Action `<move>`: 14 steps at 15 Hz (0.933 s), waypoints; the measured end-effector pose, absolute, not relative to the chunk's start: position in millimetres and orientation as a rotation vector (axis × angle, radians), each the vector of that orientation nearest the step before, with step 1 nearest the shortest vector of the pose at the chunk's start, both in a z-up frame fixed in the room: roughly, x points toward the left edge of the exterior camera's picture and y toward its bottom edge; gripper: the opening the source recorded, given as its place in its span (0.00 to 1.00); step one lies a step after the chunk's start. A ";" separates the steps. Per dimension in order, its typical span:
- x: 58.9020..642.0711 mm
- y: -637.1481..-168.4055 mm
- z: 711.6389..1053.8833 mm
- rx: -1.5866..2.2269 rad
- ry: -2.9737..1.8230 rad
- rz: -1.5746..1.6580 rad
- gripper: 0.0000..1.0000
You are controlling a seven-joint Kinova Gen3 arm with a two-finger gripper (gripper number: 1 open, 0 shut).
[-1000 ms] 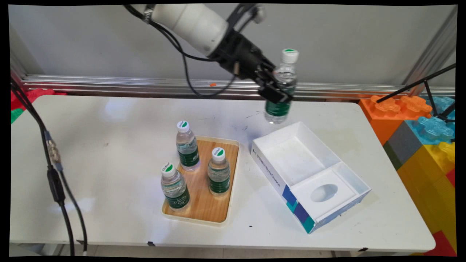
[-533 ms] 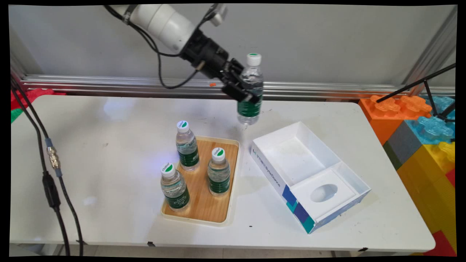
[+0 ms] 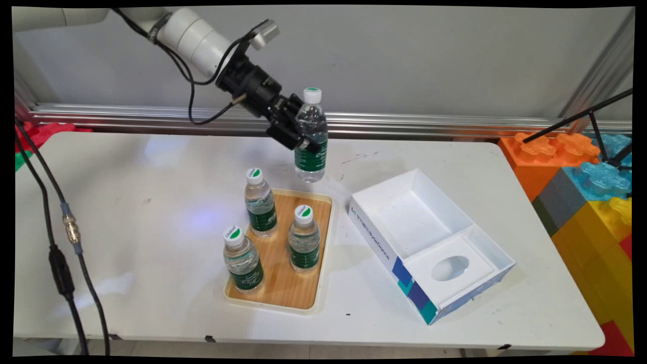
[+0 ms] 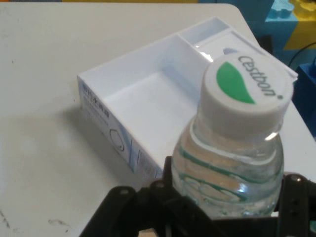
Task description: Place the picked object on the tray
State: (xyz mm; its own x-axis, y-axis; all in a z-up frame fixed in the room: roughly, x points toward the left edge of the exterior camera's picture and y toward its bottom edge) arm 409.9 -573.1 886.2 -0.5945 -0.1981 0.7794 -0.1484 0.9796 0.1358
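end effector [image 3: 302, 139] clamped on bottle [image 3: 311, 136] | aloft — above tray [image 3: 318, 253] far edge

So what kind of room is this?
Probably a robot test lab: a robot arm holds a water bottle above a white table, with big toy bricks and cables nearby.

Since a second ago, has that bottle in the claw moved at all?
Yes. The held bottle, clamped in the gripper, has travelled left, from above the white box toward the wooden tray.
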 end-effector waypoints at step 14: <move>414.6 -573.5 784.4 0.212 -2.157 -0.139 0.00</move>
